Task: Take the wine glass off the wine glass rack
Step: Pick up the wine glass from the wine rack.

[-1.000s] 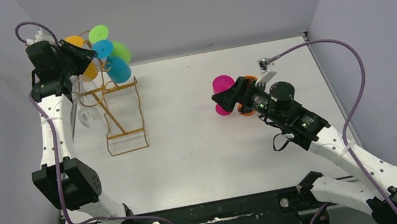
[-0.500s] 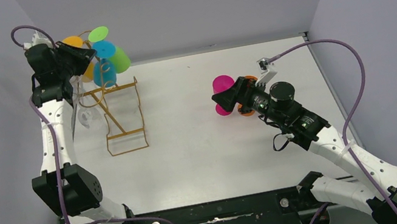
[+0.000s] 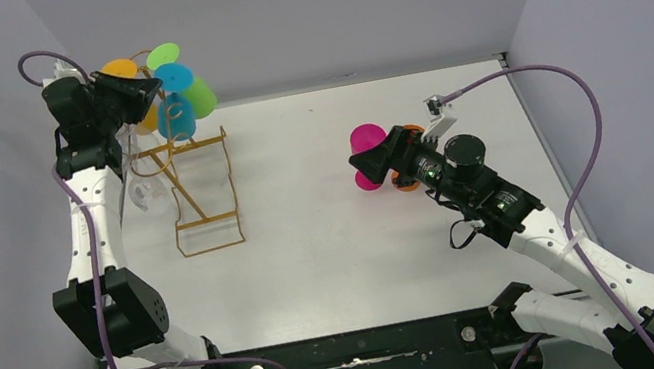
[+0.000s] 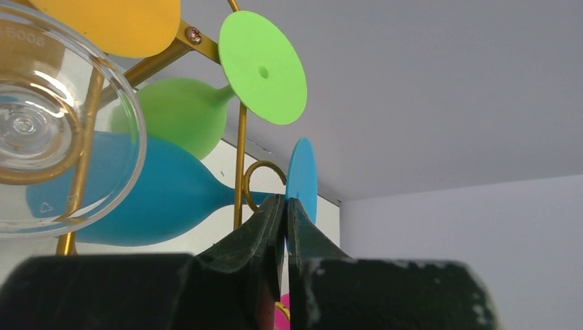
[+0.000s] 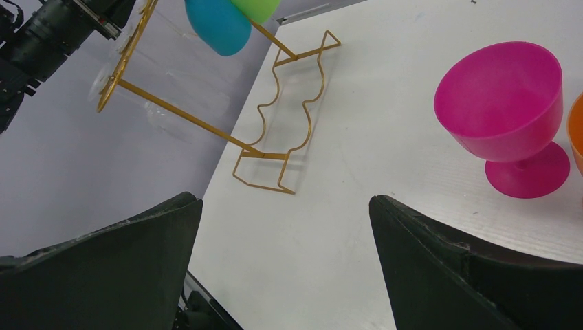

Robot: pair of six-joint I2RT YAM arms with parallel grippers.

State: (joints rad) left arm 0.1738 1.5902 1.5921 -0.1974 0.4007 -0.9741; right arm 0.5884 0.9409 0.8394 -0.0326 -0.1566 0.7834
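Two fingers pinch the blue glass by the edge of its foot

At the far left of the white table (image 3: 334,244) stands the tall gold wire wine glass rack (image 3: 208,221). At least five glasses hang from its hooks: a blue plastic wine glass (image 4: 158,199), a green plastic wine glass (image 4: 179,124), clear see-through glasses (image 4: 41,130) and one with a yellow round foot (image 4: 117,24).

The left gripper (image 4: 283,205) is up high at the rack. Its two black fingers are squeezed almost together, with only a thin crack between them. They sit at the rim of the round blue foot, one on each side of it. They look to be pinching that rim, though the tips hide the exact spot. The stem would be a better place to grab, because it is thin and the bowl and foot on each side stop the glass from slipping.

A curled gold hook sits just beside the fingertips, so the blue glass does not look free of the rack yet. The next move likely needs a slow slide out of the hook, since the green and clear glasses hang close and could get bumped.

The right gripper (image 5: 282,203) hangs high over the middle of the table with its fingers spread wide, holding nothing. It seems to wait out of the way. A pink plastic goblet (image 5: 502,110) stands upright near it, with an orange cup (image 5: 577,137) beside that.
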